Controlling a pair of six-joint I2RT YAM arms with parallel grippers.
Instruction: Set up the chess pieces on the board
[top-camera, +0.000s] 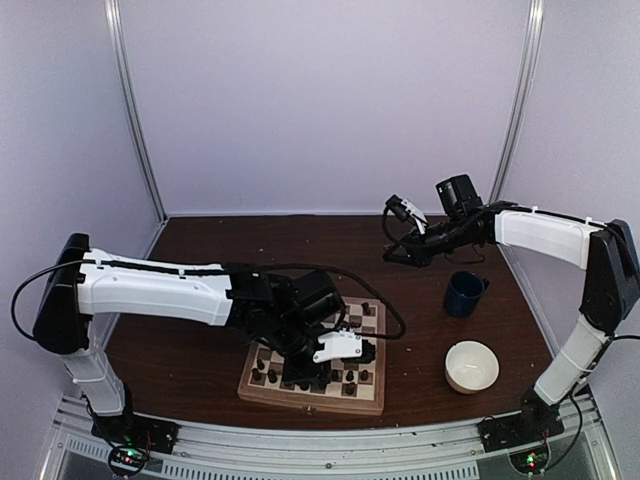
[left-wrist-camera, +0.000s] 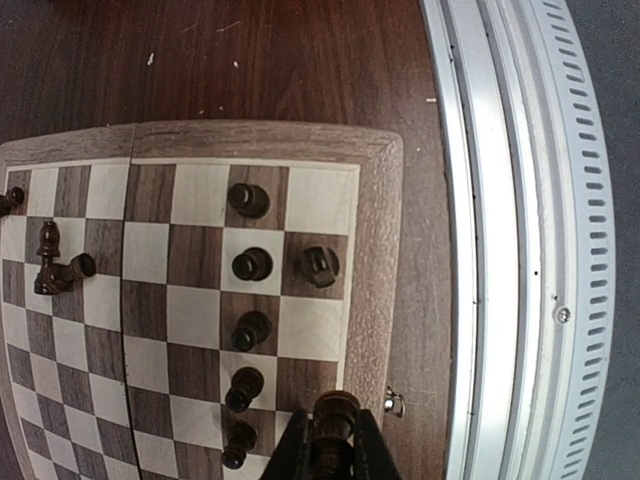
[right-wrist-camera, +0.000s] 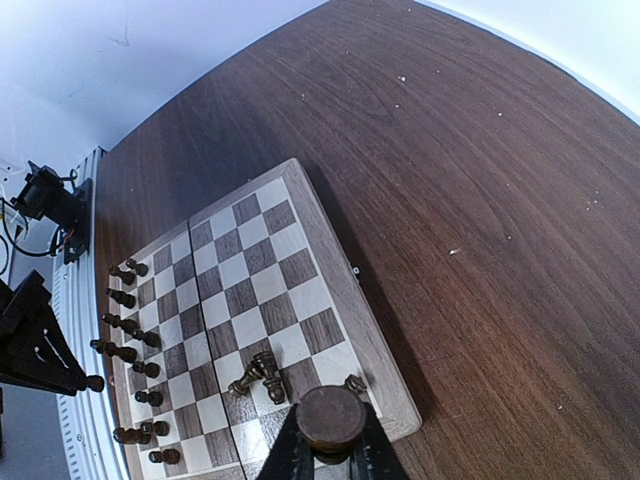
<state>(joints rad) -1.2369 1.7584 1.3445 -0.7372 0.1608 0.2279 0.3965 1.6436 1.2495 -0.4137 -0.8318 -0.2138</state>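
1. The left gripper (left-wrist-camera: 333, 450) is clamped on a dark brown turned wooden chess piece (left-wrist-camera: 337, 408). It holds it low over the edge row of the square cream-and-brown checkered wooden chessboard (left-wrist-camera: 372, 250), just inside the tan border.
2. Ahead of its fingers a file of dark standing pawns (left-wrist-camera: 252, 265) runs away from it. One broader dark piece (left-wrist-camera: 320, 265) stands beside them in the edge row.
3. The right gripper (right-wrist-camera: 330, 458) is closed on a round-topped dark piece (right-wrist-camera: 330, 418) high above the table, with the board well below and ahead of it.
4. The nearest pawn (left-wrist-camera: 243, 388) stands just beside the left fingers. Opening the jaws wide or releasing at a tilt could topple it.
5. Two fallen dark pieces (left-wrist-camera: 55, 270) lie touching, far off to the left of those fingers. A bump to the board could roll them.
6. If both arms come down on the board together, they could collide.
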